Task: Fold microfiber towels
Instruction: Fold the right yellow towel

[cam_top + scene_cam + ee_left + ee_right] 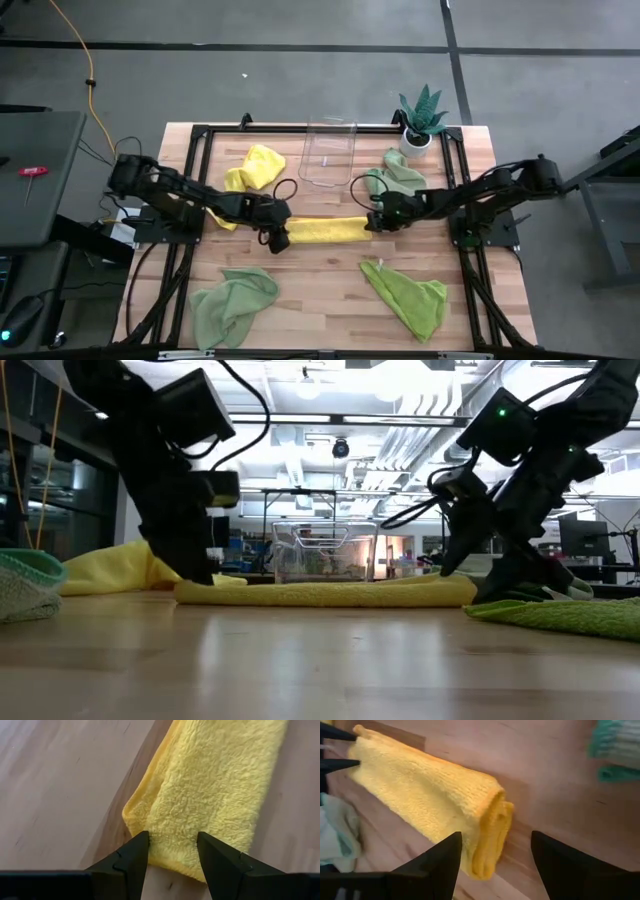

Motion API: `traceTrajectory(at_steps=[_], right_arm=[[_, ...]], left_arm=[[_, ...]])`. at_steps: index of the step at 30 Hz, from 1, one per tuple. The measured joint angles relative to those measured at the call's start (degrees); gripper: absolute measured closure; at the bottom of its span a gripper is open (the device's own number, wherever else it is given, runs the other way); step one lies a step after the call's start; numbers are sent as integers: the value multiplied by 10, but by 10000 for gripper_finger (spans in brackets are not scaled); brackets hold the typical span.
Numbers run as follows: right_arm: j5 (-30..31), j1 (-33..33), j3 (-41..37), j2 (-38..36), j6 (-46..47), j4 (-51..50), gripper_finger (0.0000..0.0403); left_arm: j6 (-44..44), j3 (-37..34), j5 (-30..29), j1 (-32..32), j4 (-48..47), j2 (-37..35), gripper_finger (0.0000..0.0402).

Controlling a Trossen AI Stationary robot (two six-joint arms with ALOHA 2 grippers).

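A bright yellow towel (322, 230), folded into a long narrow strip, lies flat at the table's middle, its length running left to right. My left gripper (278, 238) is open at the strip's left end (150, 830), both fingertips between the long sides. My right gripper (373, 222) is open just above the strip's right end (490, 837), which shows several stacked layers. In the low view the left gripper (200, 575) reaches down to the strip, and the right gripper (455, 560) hovers a little over it. My left gripper comes at the strip's left end (172, 827) from above, slanting, with its open fingers (137, 852) along the strip. The tips stand at the cloth's edge. I cannot tell whether they touch it. The strip lies flat on the table.
A second yellow towel (252, 168) lies crumpled at the far left and a pale mint towel (396, 176) at the far right. A pale sage green towel lies at the near left (232, 303) and a lime green one at the near right (408, 297). A clear bin (328, 152) and a potted plant (421, 118) stand at the far edge.
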Motion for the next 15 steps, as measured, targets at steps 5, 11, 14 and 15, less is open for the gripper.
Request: traceTrajectory(at_steps=[5,11,14,15], right_arm=[[-3,2,8,32,13,36,171],[-5,2,22,36,16,36,171],[-5,2,23,37,18,37,184],[-5,2,23,37,16,36,195]], left_arm=[[-13,2,-4,0,9,16,241],[-14,2,-13,0,9,17,241],[-15,1,-14,0,10,17,241],[-16,1,-14,0,11,18,241]])
